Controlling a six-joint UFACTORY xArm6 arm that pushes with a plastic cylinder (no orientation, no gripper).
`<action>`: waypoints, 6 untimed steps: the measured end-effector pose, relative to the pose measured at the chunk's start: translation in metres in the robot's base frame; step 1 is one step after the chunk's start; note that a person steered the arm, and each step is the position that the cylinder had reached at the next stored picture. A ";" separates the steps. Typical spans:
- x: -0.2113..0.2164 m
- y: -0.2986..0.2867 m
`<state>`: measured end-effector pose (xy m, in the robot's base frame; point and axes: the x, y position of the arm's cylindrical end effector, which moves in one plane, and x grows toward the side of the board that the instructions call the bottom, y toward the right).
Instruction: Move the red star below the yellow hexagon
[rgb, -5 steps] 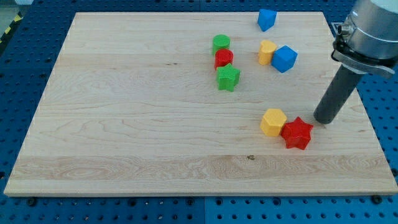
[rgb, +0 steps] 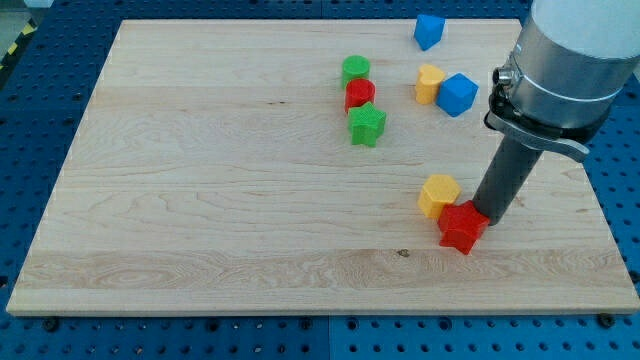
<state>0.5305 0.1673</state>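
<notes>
The red star (rgb: 462, 227) touches my tip (rgb: 487, 215) at its upper right.

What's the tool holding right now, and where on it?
Nothing is held. My tip only presses against the upper-right side of the red star, which touches the yellow hexagon.

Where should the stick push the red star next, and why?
Probably a little more toward the view's left and bottom. My tip touches the red star on its upper right side. The star sits against the yellow hexagon, at its lower right, not yet straight below it.
</notes>
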 end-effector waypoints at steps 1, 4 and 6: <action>0.008 -0.003; 0.038 -0.006; 0.042 -0.002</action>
